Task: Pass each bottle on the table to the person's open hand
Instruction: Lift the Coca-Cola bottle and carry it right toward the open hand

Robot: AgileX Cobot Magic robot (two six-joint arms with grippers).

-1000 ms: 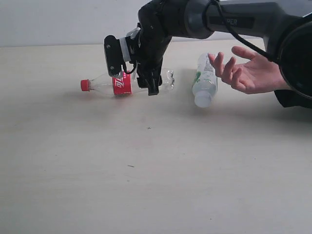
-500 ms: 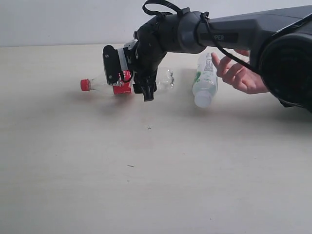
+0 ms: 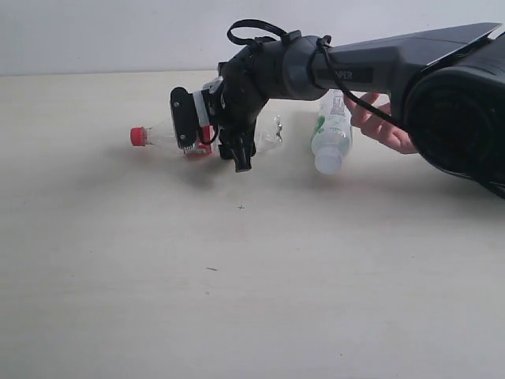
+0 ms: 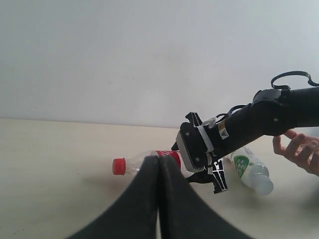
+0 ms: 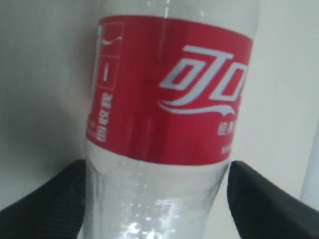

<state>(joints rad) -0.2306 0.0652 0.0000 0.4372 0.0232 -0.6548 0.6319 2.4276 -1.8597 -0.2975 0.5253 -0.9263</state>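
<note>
The tabletop (image 3: pixel 237 300) is seen as a broad pale surface on which two bottles lie on their sides (no others can be found in any view). The right arm (image 3: pixel 379 63) is stretched across it from the right and past the middle, so that its wrist is brought low over the bottle farther from the person.

The person's open hand (image 3: pixel 388 128) is held at the right, near the tabletop, apparently as the place of delivery. Much of it is hidden behind the arm in the exterior view.

The white-green bottle (image 3: pixel 331 130) lies just beside that hand, its cap towards the exterior camera. The red-label bottle (image 5: pixel 167 94) lies well to the left of it, resting on the tabletop with its red cap pointed away from the hand.

The right arm's fingers (image 5: pixel 40 204) are spread wide and set one on each side of the clear body, just past the label. That round, even section is probably chosen because a firm hold can be had there. No grip is judged to be made yet, and whether the pads touch the plastic cannot be told.

The left arm's fingers (image 4: pixel 139 199) are pressed together with nothing between them. They are kept back from the bottles, presumably so that the reach is left unobstructed.
</note>
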